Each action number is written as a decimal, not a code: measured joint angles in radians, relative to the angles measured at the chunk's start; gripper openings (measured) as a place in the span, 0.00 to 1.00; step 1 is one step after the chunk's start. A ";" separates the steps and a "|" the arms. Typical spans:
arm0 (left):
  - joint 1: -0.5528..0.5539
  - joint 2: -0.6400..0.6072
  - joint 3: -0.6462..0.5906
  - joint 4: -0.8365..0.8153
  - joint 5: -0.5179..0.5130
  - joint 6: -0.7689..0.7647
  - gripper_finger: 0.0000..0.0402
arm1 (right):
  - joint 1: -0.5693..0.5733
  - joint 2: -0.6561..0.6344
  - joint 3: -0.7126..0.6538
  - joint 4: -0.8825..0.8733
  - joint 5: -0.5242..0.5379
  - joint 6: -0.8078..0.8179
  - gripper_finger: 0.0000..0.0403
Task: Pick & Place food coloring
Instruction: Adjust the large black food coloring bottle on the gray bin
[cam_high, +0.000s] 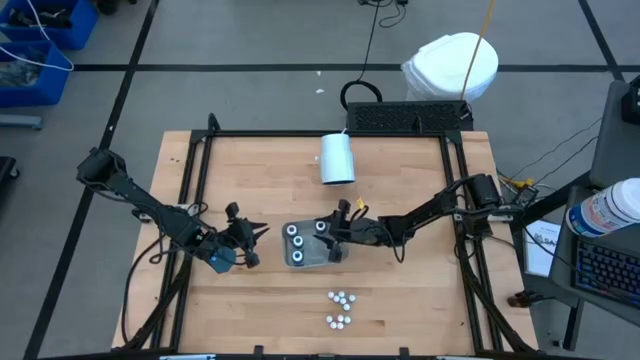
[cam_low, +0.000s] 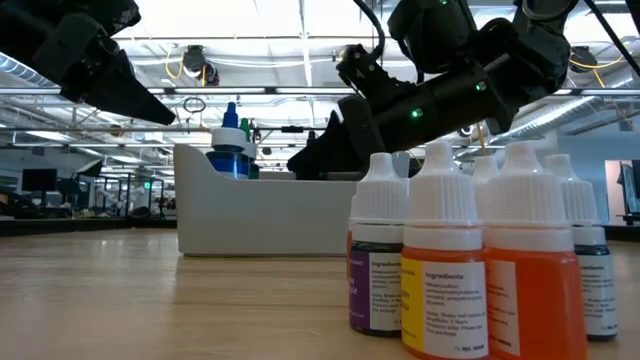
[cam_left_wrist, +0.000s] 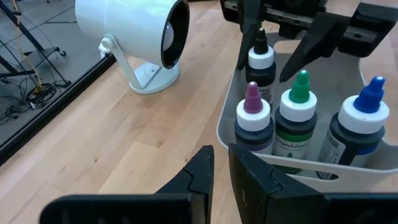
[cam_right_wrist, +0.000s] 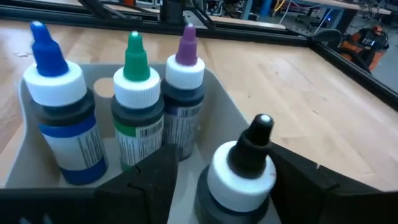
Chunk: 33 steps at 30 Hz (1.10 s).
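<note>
A pale tray (cam_high: 300, 258) holds three wide food coloring bottles, tipped blue (cam_right_wrist: 53, 102), green (cam_right_wrist: 137, 93) and purple (cam_right_wrist: 185, 81), plus a black-tipped one (cam_right_wrist: 244, 165). My right gripper (cam_right_wrist: 224, 158) is open over the tray (cam_left_wrist: 230, 134), reaching in from the table's right. Its fingers (cam_left_wrist: 306, 46) stand on either side of the black-tipped bottle (cam_left_wrist: 261, 59), which stands in the tray. I see no plain touch. Several small white-capped bottles (cam_high: 340, 308) stand near the table's near edge. My left gripper (cam_high: 256, 245) is slightly open, just left of the tray.
A large white lamp stands on its base beyond the tray, toward the far edge. The small bottles (cam_low: 450, 270) stand close in front of the low camera. Black frame rails run along the table's edges (cam_high: 455, 200). Bare wood lies left of the tray.
</note>
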 joint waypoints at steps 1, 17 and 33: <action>0.000 0.000 0.000 -0.001 0.000 0.000 0.14 | 0.000 0.000 0.002 -0.001 0.000 -0.004 0.50; 0.000 0.000 0.000 0.000 0.004 -0.002 0.14 | 0.002 0.001 0.043 0.034 -0.005 -0.021 0.26; 0.000 0.000 0.000 0.000 0.003 -0.002 0.14 | -0.016 0.005 0.158 -0.116 -0.008 0.054 0.29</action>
